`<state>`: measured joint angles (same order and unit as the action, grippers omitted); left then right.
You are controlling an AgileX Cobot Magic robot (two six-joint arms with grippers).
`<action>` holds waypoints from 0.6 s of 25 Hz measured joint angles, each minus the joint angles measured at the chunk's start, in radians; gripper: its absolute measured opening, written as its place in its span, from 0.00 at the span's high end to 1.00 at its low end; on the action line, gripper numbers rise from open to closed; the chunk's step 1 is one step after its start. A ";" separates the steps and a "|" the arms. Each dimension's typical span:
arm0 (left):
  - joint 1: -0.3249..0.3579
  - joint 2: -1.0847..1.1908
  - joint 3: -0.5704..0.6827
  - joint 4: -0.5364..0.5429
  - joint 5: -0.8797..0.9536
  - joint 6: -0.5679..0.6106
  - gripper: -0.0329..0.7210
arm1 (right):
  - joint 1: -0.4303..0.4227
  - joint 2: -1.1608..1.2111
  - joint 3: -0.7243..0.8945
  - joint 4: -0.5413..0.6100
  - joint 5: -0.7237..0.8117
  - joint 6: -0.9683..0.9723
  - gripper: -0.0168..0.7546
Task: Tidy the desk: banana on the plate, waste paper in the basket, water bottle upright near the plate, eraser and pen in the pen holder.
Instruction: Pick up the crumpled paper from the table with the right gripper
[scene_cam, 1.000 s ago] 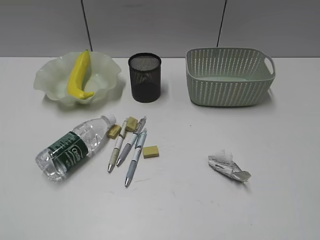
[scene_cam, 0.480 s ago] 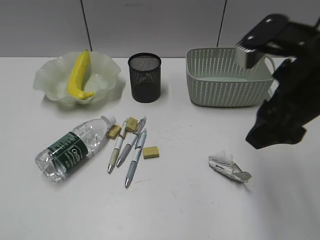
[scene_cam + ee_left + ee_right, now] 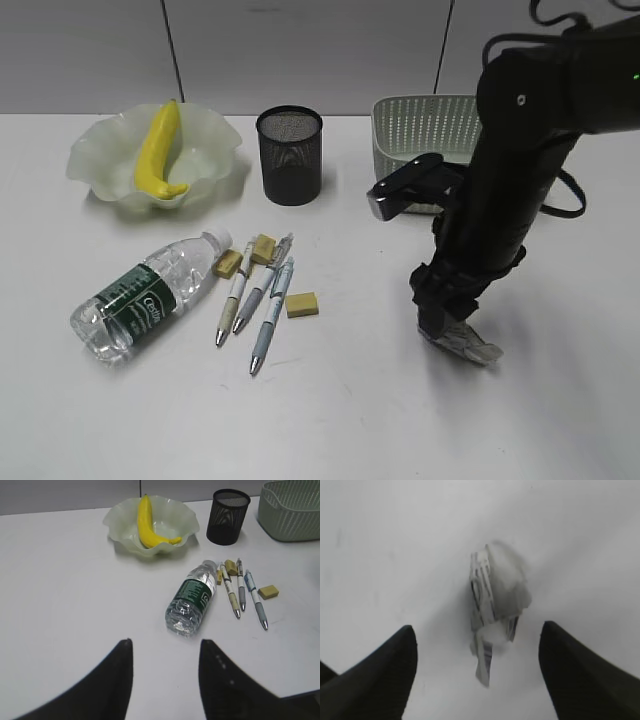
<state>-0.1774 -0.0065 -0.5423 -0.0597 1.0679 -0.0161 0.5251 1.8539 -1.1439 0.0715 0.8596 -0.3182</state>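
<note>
The waste paper point(image 3: 472, 346) lies on the desk point(image 3: 340, 410) at the front right. My right gripper point(image 3: 437, 322) is open right above it; in the right wrist view point(image 3: 478, 628) the wad point(image 3: 497, 597) lies between and just ahead of the spread jaws. The banana point(image 3: 160, 148) lies in the plate point(image 3: 92, 152). The water bottle point(image 3: 148, 295) lies on its side. Three pens point(image 3: 262, 290) and three yellow erasers point(image 3: 302, 304) lie beside it. The pen holder point(image 3: 290, 155) and basket point(image 3: 420, 125) stand at the back. My left gripper point(image 3: 166, 645) is open and empty, short of the bottle point(image 3: 192, 600).
The right arm point(image 3: 520, 170) stands in front of the basket and hides its right half. In the left wrist view the plate point(image 3: 186, 524), pen holder point(image 3: 227, 517) and basket point(image 3: 292, 510) line the far edge, with bare desk point(image 3: 60, 590) to the left.
The right arm has come into view from the right and dropped from above the basket down to the waste paper. Nothing on the desk has moved.
</note>
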 joint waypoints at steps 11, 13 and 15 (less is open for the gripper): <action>0.000 0.000 0.004 0.000 -0.007 0.000 0.53 | 0.000 0.188 -0.010 -0.014 -0.069 0.032 0.60; 0.000 0.000 0.004 -0.001 -0.007 0.000 0.53 | 0.000 0.185 -0.024 -0.014 -0.042 0.039 0.81; 0.000 0.000 0.004 -0.001 -0.007 0.000 0.53 | 0.000 0.172 -0.033 -0.015 -0.024 0.041 0.85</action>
<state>-0.1774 -0.0065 -0.5379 -0.0606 1.0611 -0.0161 0.5251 2.0258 -1.1767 0.0566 0.8351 -0.2769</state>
